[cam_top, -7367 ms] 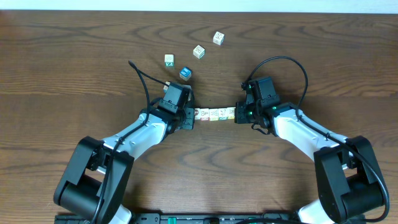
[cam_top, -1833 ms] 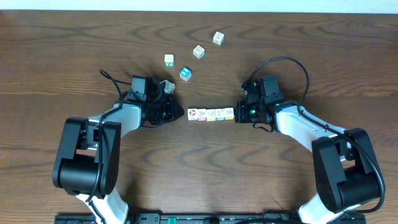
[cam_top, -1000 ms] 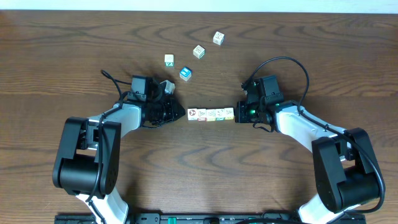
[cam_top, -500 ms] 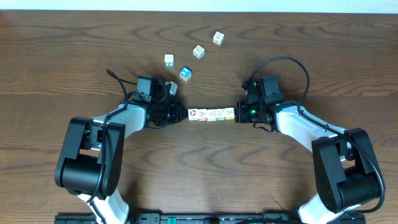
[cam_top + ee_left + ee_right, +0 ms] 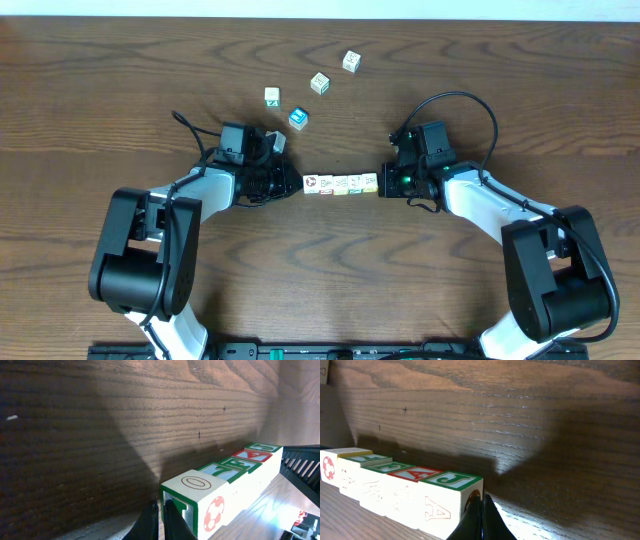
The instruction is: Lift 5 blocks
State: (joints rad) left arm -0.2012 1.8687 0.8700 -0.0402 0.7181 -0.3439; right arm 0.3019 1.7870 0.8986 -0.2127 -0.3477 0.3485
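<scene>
**Two-arm squeeze lift of a block row, stage before lift-off.** The five blocks point(image 5: 340, 184) lie end to end in one straight row about the middle of the desk point(image 5: 120, 90). The row runs left to right, and every block rests flat on the wood.

The left gripper point(image 5: 296, 184) lies low at the row's left end, its jaws closed on nothing. In the left wrist view its fingertips point(image 5: 150, 522) sit at the foot of the ring-topped end block point(image 5: 197, 482). Whether they touch it or stop just short cannot be told.

The right gripper point(image 5: 382, 183) mirrors it at the right end, jaws likewise shut and empty. Its fingertips point(image 5: 475, 520) appear to rest against the end face of the white-topped end block point(image 5: 451, 480).

Toward the far edge, well apart from the row, lie a blue-topped cube point(image 5: 298, 118) and three pale cubes point(image 5: 319, 83).

**Progress, as judged:** the lining-up is done and both arms are placed as end stops. The lift itself is not yet begun, for no gap shows under any block. What is left is to press inward from both ends, firmly enough for friction to bind the five, then to raise both arms together and level.

**Likely failure:** the row buckles at a middle joint if the push runs off-axis or the arms rise unevenly
</scene>
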